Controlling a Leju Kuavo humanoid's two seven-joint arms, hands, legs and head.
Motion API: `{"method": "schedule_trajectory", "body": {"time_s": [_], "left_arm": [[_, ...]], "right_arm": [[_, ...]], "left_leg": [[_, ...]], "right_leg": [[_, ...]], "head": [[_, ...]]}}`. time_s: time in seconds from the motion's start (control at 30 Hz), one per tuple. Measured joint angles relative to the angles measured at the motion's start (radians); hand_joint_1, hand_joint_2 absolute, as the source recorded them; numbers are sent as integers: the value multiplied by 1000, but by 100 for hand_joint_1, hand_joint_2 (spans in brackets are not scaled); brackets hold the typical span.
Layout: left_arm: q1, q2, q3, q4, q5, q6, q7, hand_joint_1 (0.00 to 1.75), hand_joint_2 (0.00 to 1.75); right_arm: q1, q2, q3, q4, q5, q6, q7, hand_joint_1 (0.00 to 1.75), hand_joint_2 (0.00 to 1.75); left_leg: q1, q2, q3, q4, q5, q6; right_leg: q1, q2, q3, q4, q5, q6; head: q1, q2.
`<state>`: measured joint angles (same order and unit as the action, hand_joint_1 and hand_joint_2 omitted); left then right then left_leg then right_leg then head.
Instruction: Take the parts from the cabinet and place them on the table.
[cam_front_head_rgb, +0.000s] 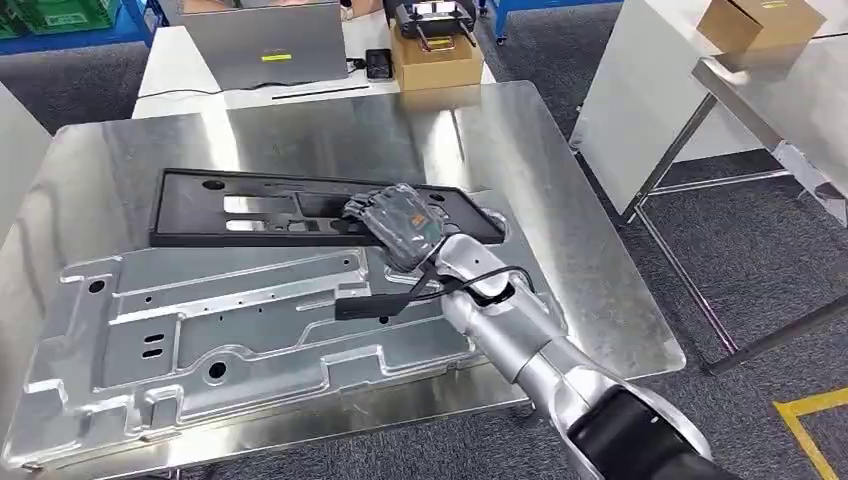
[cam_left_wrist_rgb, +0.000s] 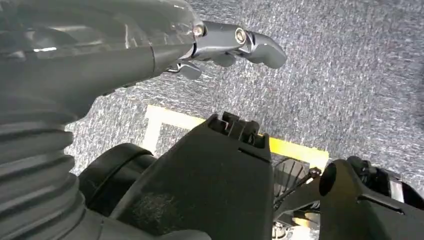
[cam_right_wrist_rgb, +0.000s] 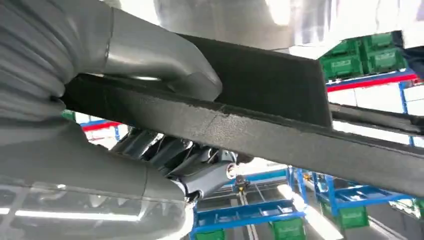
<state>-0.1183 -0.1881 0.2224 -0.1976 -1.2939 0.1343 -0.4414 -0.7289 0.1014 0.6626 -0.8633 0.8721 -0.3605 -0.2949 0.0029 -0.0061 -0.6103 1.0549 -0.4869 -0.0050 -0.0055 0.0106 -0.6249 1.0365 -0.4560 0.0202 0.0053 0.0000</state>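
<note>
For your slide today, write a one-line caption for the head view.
Right hand grips the black plastic frame above the steel table and the stamped metal panel.

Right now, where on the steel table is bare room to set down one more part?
The steel table is bare along its far edge, beyond the black frame, and on its right side past the right hand. The near-left is crowded by the silver panel.

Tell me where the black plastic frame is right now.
In the head view the black frame is in the air over the far part of the silver metal panel; the right hand grips its right end.
</note>
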Motion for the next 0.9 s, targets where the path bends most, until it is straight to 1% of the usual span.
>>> {"method": "schedule_trajectory", "body": {"time_s": [0.1, 0.2, 0.23, 0.43, 0.47, 0.57, 0.63, 0.73, 0.9], "left_arm": [[0, -1, 0, 0, 14, -6, -7, 0, 175], [0, -1, 0, 0, 20, -7, -11, 0, 175], [0, -1, 0, 0, 21, -7, -11, 0, 175], [0, -1, 0, 0, 25, -27, -15, 0, 175], [0, -1, 0, 0, 26, -27, -13, 0, 0], [0, -1, 0, 0, 29, -29, 5, 0, 0], [-2, -4, -1, 0, 27, -42, -4, 0, 0], [-6, -16, -5, -1, 26, -61, 2, 0, 0], [-10, -24, -8, -3, 27, -63, 3, 0, 0]], "right_arm": [[-11, 13, 18, 4, -5, 1, 3, 175, 175], [-12, 14, 32, 5, -13, 2, 6, 175, 175], [-12, 14, 34, 5, -14, 2, 7, 0, 0], [-15, 14, 47, 10, -26, 1, 9, 0, 0], [-15, 14, 50, 11, -27, 1, 10, 0, 0], [-15, 14, 55, 13, -31, 0, 14, 0, 0], [-15, 13, 58, 13, -30, -4, 29, 0, 0], [-12, 8, 62, 13, -26, -5, 39, 0, 0], [-9, 1, 64, 13, -22, -5, 44, 0, 0]], "left_leg": [[0, 0, 0, 0, 0, 0], [0, 0, 0, 0, 0, 0], [0, 0, 0, 0, 0, 0], [0, 0, 0, 0, 0, 0], [0, 0, 0, 0, 0, 0], [0, 0, 0, 0, 0, 0], [0, 0, 0, 0, 0, 0], [0, 0, 0, 0, 0, 0], [0, 0, 0, 0, 0, 0]], "right_leg": [[0, 0, 0, 0, 0, 0], [0, 0, 0, 0, 0, 0], [0, 0, 0, 0, 0, 0], [0, 0, 0, 0, 0, 0], [0, 0, 0, 0, 0, 0], [0, 0, 0, 0, 0, 0], [0, 0, 0, 0, 0, 0], [0, 0, 0, 0, 0, 0], [0, 0, 0, 0, 0, 0]], "head": [[0, 0], [0, 0], [0, 0], [0, 0], [0, 0], [0, 0], [0, 0], [0, 0], [0, 0]]}}
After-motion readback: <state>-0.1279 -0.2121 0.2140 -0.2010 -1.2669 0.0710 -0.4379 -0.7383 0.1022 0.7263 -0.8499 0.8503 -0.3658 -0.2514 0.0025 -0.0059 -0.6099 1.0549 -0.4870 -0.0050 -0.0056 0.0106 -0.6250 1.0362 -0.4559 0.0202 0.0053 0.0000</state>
